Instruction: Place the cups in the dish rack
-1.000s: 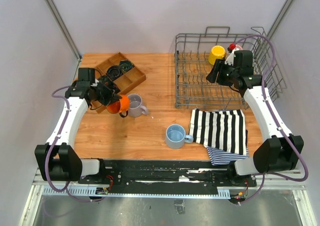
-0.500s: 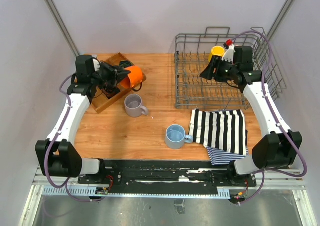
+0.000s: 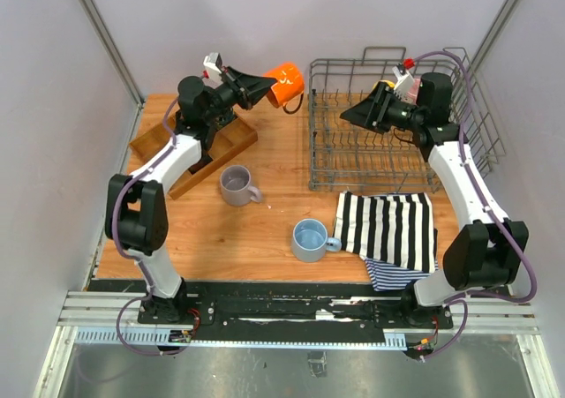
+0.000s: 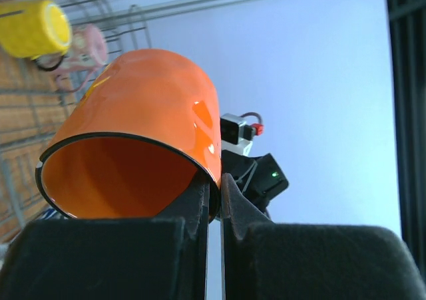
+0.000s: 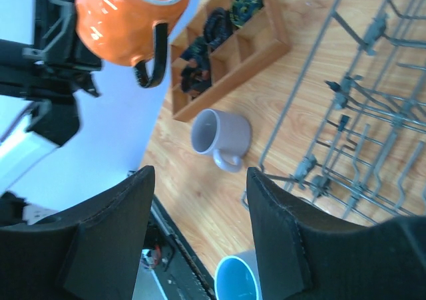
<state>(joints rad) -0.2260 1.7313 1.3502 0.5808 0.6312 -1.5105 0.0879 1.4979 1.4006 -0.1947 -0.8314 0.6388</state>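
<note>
Status: yellow mug (image 4: 33, 27), pink mug (image 4: 91, 44) in dish rack (image 3: 312, 133); orange mug (image 3: 284, 84) pinched in left tool (image 4: 213, 187); right tool (image 5: 200, 177) partly open, empty; grey mug (image 3: 237, 183), blue mug (image 3: 309, 237) pending.

Robot lab cell: plain white enclosure walls (image 3: 221, 27), aluminium rail base (image 3: 291, 314), wooden tabletop (image 3: 256, 239).

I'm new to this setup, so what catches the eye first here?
The orange mug, pinched at its rim by the left fingers and held in the air beside the dish rack. Next, the black-and-white striped cloth lying in front of that rack.
</note>
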